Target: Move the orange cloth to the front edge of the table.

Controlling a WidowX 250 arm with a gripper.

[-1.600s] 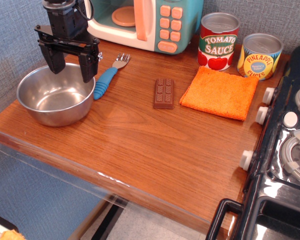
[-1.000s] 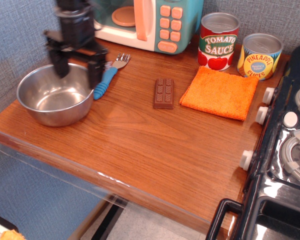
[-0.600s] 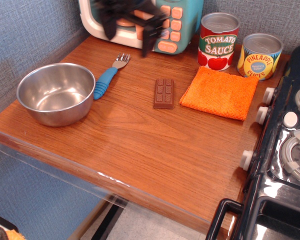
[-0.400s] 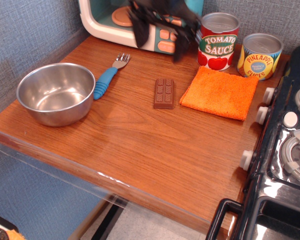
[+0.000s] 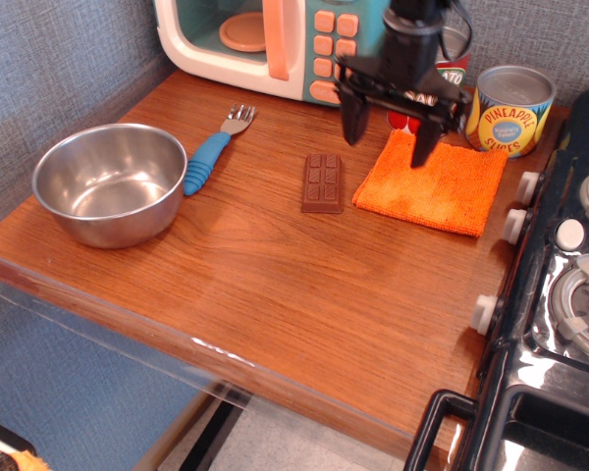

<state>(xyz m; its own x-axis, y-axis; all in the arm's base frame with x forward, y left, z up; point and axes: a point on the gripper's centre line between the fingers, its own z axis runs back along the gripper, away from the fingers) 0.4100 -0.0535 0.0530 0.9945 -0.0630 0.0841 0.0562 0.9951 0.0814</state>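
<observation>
Orange cloth (image 5: 437, 188), fuzzy, seemingly flat, under spread pincer (image 5: 389, 144)

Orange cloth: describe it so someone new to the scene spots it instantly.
Start at the black toy stove on the right of the table. Just left of its knobs, in front of the pineapple can, lies the orange cloth, under the open gripper. It is the only flat, fuzzy, bright orange thing; the chocolate bar beside it is small and brown.
</observation>
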